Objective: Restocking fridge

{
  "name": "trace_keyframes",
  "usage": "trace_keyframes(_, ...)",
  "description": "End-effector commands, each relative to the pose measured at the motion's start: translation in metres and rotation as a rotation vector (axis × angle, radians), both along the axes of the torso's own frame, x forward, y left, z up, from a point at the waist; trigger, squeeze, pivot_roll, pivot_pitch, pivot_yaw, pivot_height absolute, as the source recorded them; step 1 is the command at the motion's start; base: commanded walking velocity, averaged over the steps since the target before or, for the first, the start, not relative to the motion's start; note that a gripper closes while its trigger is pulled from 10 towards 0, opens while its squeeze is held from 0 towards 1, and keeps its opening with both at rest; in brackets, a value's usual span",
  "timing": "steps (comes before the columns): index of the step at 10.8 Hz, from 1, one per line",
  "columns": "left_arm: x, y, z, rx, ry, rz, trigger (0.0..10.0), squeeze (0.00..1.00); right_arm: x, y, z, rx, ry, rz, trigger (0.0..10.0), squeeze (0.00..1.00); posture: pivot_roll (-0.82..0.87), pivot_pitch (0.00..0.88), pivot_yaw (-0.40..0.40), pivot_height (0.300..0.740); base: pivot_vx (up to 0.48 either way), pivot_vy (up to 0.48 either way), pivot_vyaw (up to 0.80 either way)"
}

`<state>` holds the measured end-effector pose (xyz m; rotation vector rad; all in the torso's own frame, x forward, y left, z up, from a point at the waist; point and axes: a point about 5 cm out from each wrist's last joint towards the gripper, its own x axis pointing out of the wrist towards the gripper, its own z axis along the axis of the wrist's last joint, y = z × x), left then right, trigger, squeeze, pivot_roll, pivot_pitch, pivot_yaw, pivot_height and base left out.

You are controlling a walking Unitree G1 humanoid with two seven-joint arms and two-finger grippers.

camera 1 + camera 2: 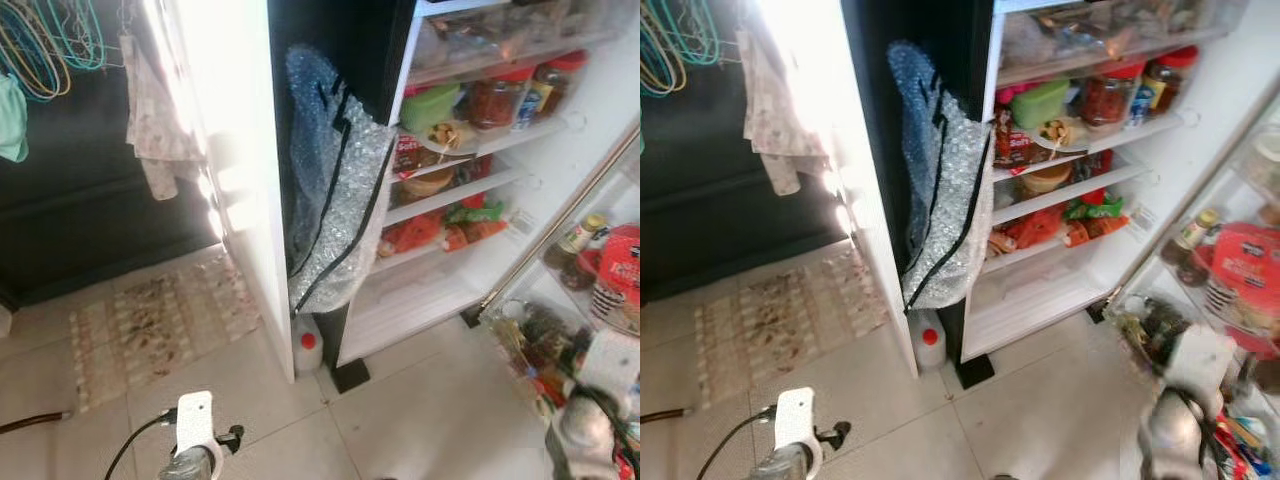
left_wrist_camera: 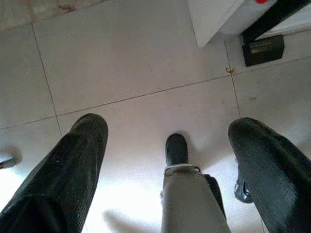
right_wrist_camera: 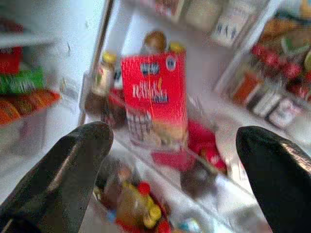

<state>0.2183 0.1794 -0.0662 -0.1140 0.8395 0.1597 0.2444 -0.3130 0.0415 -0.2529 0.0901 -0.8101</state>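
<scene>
Red carton [image 3: 154, 99] on the fridge door shelf [image 3: 194, 170] stands beyond the right end effector [image 3: 175, 179], fingers spread.

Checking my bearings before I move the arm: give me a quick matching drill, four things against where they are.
Things:
1. red box
2. white jug with red cap
3. bubble-wrap bag
4. patterned mat

Places:
A. on the floor by the fridge's foot
B. on the door shelf
C. hanging beside the fridge
D. flat on the tiles

Pairs: 1-B, 2-A, 3-C, 4-D
</scene>
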Motion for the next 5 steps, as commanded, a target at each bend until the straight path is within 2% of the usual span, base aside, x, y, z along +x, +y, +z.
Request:
trace_keyframes(1, -0.004, 0.001, -0.002, 0.006, 0.012, 0.009, 10.0, 0.0, -0.002, -0.001, 0.002, -0.004, -0.029, -0.034, 10.0, 0.0, -0.17, 0.087, 0.042, 0.74, 0.0, 0.0, 0.0)
trace_keyframes(2, -0.003, 0.001, -0.002, 0.007, 0.008, 0.002, 10.0, 0.0, 0.002, -0.006, 0.014, -0.022, -0.093, -0.073, 10.0, 0.0, -0.17, 0.081, 0.049, 0.74, 0.0, 0.0, 0.0)
trace_keyframes(3, 0.001, 0.0, 0.001, 0.012, -0.003, -0.011, 10.0, 0.0, 0.008, -0.02, 0.047, -0.102, -0.216, -0.18, 10.0, 0.0, -0.16, 0.067, 0.059, 0.74, 0.0, 0.0, 0.0)
trace_keyframes(4, 0.004, 0.0, 0.002, 0.016, -0.011, -0.016, 10.0, 0.0, 0.008, -0.03, 0.066, -0.121, -0.281, -0.256, 10.0, 0.0, -0.17, 0.057, 0.068, 0.74, 0.0, 0.0, 0.0)
trace_keyframes(5, 0.004, 0.001, 0.002, 0.023, -0.009, -0.021, 10.0, 0.0, 0.009, -0.033, 0.077, -0.119, -0.327, -0.264, 10.0, 0.0, -0.18, 0.049, 0.074, 0.74, 0.0, 0.0, 0.0)
